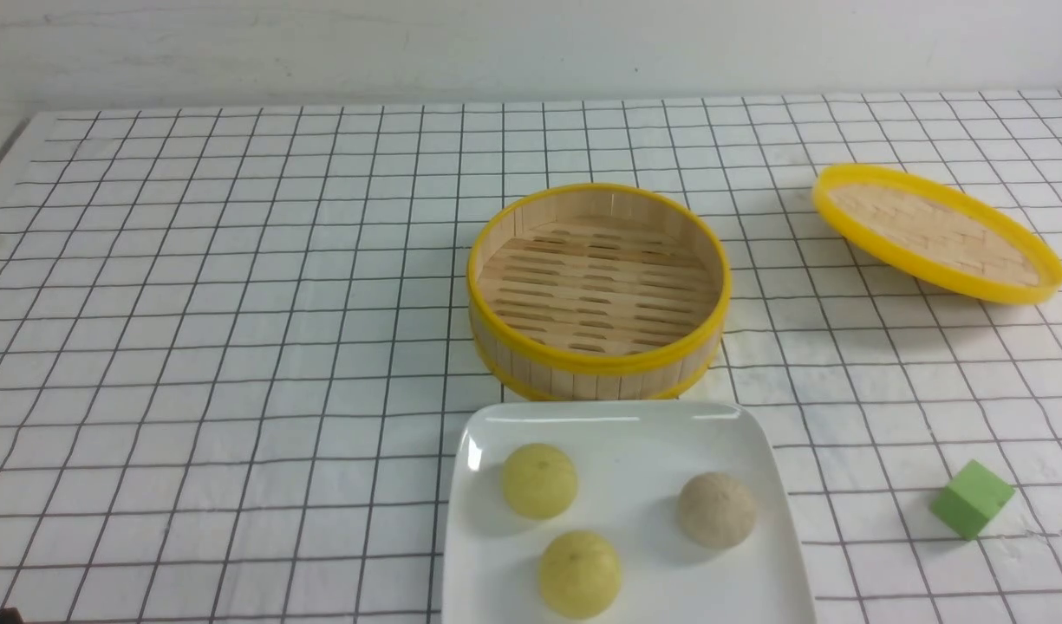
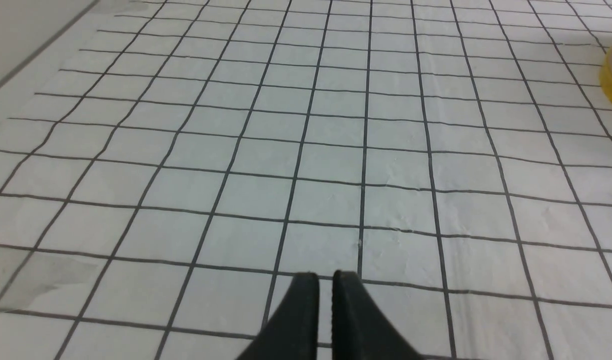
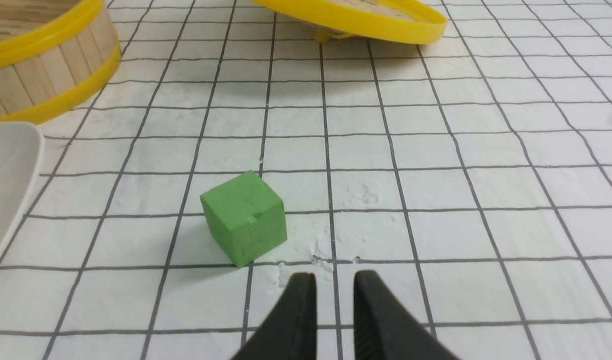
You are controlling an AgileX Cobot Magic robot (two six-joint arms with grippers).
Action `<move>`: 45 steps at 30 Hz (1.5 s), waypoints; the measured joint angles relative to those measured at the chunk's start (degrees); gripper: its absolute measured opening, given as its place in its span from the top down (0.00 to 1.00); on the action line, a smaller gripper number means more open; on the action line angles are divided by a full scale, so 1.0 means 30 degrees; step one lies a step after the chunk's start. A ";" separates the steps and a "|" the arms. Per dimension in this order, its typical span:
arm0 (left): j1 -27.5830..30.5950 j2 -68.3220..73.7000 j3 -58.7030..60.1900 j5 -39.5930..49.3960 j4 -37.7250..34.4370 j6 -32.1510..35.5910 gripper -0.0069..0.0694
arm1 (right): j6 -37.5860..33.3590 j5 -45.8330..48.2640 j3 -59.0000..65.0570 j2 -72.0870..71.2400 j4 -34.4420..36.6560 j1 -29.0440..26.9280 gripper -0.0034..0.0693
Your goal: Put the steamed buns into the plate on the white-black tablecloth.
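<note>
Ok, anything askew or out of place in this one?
The bamboo steamer lid sits tilted, one edge raised off the tablecloth. A stray green cube lies right of the plate. All three steamed buns are plated.

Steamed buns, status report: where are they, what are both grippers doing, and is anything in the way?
Left gripper and right gripper empty, off the plate. Three steamed buns on glossy white square plate. Bamboo steamer basket empty. Nothing obstructing.

Pretty bright, even light all round, soft shadows only. There's a glare streak on the plate [image 1: 496,433] rim, front view is sharp, and the gripper fingertips [image 3: 298,320] look a bit soft up close.
</note>
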 joint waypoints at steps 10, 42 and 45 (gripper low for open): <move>0.0000 0.0000 0.0000 0.0000 0.0034 0.0000 0.80 | 0.0000 0.0000 0.0000 0.0000 0.0000 0.0000 0.75; 0.0000 0.0000 0.0000 0.0000 0.0034 0.0000 0.77 | 0.0000 0.0000 0.0000 0.0000 0.0000 0.0000 0.70; 0.0000 0.0000 0.0000 0.0000 0.0034 0.0000 0.77 | 0.0000 0.0000 0.0000 0.0000 0.0000 0.0000 0.69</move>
